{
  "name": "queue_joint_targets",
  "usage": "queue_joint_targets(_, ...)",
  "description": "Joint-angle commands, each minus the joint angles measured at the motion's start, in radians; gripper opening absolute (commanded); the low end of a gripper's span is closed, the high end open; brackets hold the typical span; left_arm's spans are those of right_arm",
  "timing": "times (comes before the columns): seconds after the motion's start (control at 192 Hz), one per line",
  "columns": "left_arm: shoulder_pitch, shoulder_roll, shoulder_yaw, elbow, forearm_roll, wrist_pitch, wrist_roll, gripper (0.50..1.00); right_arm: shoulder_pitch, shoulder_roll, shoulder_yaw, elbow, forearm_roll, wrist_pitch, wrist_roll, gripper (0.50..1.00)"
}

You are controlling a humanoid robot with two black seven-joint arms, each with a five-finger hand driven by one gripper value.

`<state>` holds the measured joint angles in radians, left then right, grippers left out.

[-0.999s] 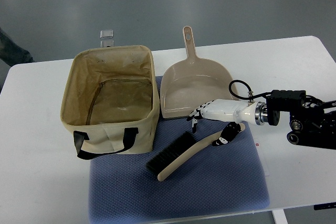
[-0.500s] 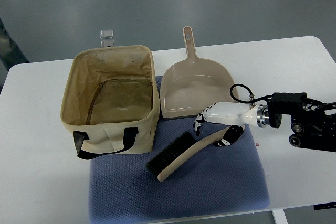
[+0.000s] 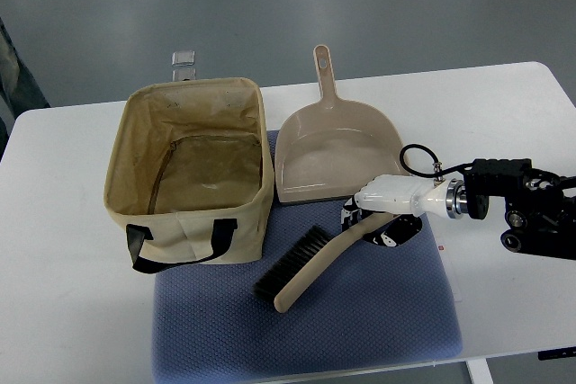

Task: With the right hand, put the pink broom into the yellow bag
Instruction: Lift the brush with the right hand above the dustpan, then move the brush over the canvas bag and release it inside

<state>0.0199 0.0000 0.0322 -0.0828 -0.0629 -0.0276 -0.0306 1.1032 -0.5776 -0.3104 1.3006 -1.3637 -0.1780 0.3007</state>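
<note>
Your right robot hand (image 3: 378, 219) sits over the broom's (image 3: 310, 263) handle end, fingers curled around it, though you can't confirm a firm grip. The broom lies on the blue mat (image 3: 360, 321), its long axis running diagonally, bristles toward the yellow bag (image 3: 184, 177), just right of the bag's near corner.

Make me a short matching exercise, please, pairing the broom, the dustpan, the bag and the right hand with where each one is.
Things:
1. broom
2. dustpan
3. bag
4. right hand

Places:
A. on the table's left part, open, nothing inside
B. at the broom's handle end
C. lying slantwise on the blue mat
D. on the back part of the mat, handle pointing away from the robot

Pairs: 1-C, 2-D, 3-A, 4-B
</note>
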Motion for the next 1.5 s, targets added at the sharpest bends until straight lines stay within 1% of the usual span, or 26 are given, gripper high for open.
queue_joint_targets(0.0,0.0,0.0,0.0,0.0,0.0,0.0,0.0,1.0,0.001,-0.007,0.004,-0.001,0.0,-0.006,0.0,0.5)
queue_joint_targets(0.208,0.0,0.0,0.0,0.0,0.0,0.0,0.0,1.0,0.012,-0.05,0.013,-0.003,0.003,-0.064,0.0,0.5)
queue_joint_targets(0.281,0.0,0.0,0.0,0.0,0.0,0.0,0.0,1.0,0.018,-0.082,0.019,-0.003,0.005,-0.083,0.001,0.5)
queue_joint_targets(0.541,0.0,0.0,0.0,0.0,0.0,0.0,0.0,1.0,0.118,-0.219,0.022,0.002,0.018,-0.132,0.012,0.5)
queue_joint_targets(0.791,0.0,0.0,0.0,0.0,0.0,0.0,0.0,1.0,0.208,-0.331,0.03,0.005,0.031,-0.138,0.018,0.5)
queue_joint_targets(0.989,0.0,0.0,0.0,0.0,0.0,0.0,0.0,1.0,0.291,-0.375,0.074,0.0,0.04,-0.121,0.015,0.5)
queue_joint_targets(1.218,0.0,0.0,0.0,0.0,0.0,0.0,0.0,1.0,0.415,-0.349,0.08,-0.006,0.043,-0.103,0.009,0.5)
queue_joint_targets(1.332,0.0,0.0,0.0,0.0,0.0,0.0,0.0,1.0,0.477,-0.237,0.08,-0.014,0.041,-0.067,0.008,0.5)
queue_joint_targets(1.374,0.0,0.0,0.0,0.0,0.0,0.0,0.0,1.0,0.486,-0.209,0.08,-0.014,0.043,-0.066,0.006,0.5)
queue_joint_targets(1.483,0.0,0.0,0.0,0.0,0.0,0.0,0.0,1.0,0.501,-0.075,0.08,-0.034,0.04,-0.066,-0.008,0.5)
queue_joint_targets(1.494,0.0,0.0,0.0,0.0,0.0,0.0,0.0,1.0,0.501,-0.074,0.08,-0.034,0.04,-0.066,-0.008,0.5)
